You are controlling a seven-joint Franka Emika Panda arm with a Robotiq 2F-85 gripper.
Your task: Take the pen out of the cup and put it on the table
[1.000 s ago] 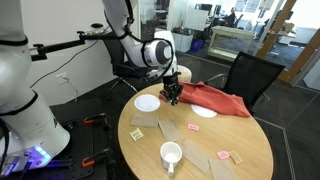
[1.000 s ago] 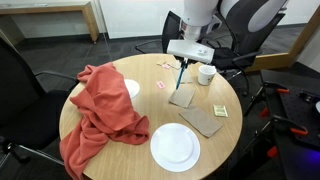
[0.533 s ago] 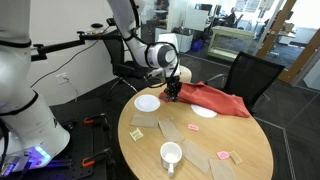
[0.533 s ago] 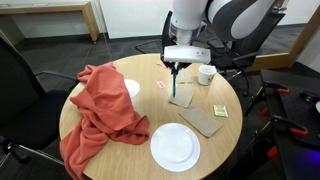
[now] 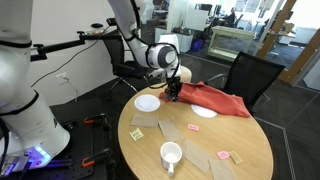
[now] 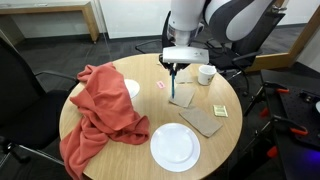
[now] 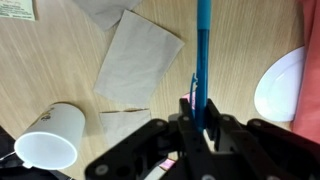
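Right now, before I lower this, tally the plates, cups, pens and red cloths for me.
plates: 2, a large one and a smaller one by the cloth
cup: 1
pen: 1, held in the gripper above the table
red cloth: 1
Total: 5

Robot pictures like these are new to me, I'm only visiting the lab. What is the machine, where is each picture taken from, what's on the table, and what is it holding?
It is one robot arm ending in a two-fingered gripper. Two pictures come from cameras standing outside the robot, looking at the round table from different sides. The third looks down from the arm's wrist. On the table lie a red cloth, two white plates, brown napkins and the white cup. The gripper is shut on the blue pen, holding it upright above the table, outside the cup.
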